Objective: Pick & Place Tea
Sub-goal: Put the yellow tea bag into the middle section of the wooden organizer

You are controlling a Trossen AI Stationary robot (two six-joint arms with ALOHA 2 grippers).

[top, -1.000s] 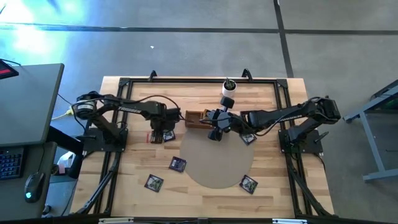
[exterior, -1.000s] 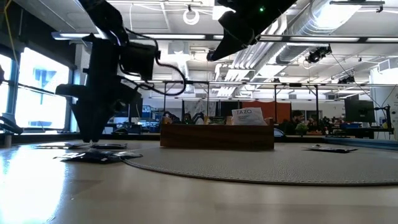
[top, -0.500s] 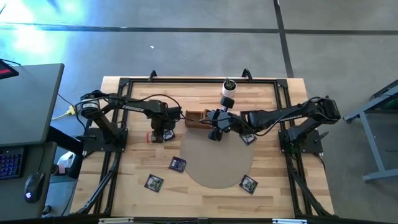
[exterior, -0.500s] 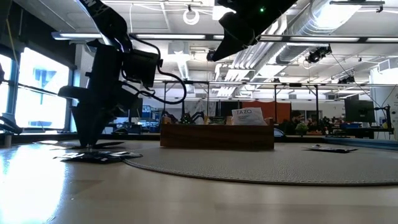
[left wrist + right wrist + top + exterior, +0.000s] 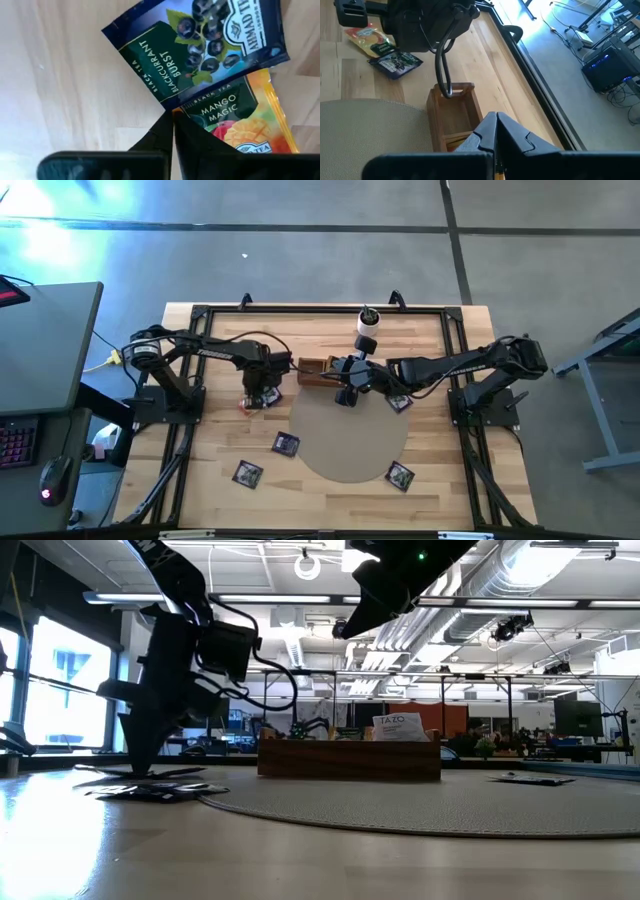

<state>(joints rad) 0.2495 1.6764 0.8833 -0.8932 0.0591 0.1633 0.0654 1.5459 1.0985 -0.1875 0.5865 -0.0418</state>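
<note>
Two tea sachets overlap on the wood left of the round mat: a dark blackcurrant one [image 5: 200, 45] on top of an orange mango one [image 5: 245, 122]. My left gripper [image 5: 172, 116] is down on them [image 5: 262, 396], shut with its tips on the mango sachet's corner. More tea sachets lie at the front left [image 5: 286, 444] [image 5: 248, 472], front right [image 5: 400, 476] and under the right arm [image 5: 400, 402]. My right gripper [image 5: 495, 116] hangs shut and empty above the wooden box [image 5: 451, 112], at the mat's back edge [image 5: 345, 394].
The grey round mat [image 5: 350, 435] fills the table's middle. The wooden box [image 5: 312, 370] holds a whitish TAZO sachet [image 5: 400, 725]. A small white cup with a plant [image 5: 367, 325] stands behind the box. Black frame rails run along the table's edges.
The left gripper's fingers have closed at the sachet pair, after the arm shifted slightly over them. The right arm has stayed put.
</note>
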